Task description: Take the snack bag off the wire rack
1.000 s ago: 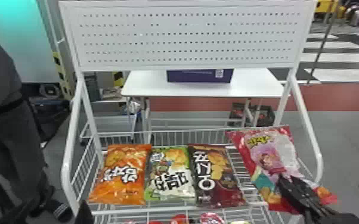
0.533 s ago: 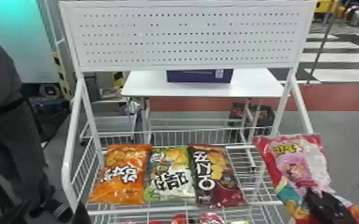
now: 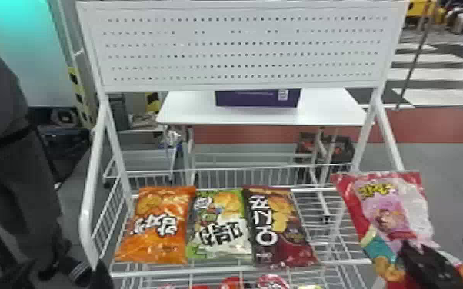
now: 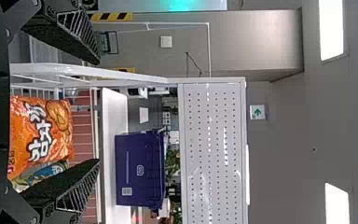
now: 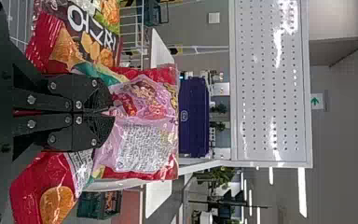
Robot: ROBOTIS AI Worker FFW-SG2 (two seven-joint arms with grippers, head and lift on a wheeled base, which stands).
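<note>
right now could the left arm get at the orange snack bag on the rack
Probably yes: the left gripper is open near the orange bag, and nothing lies on top of that bag, though the rack's side rail may crowd the approach.

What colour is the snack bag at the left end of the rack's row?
The leftmost bag is orange, seen best in the head view.
</note>
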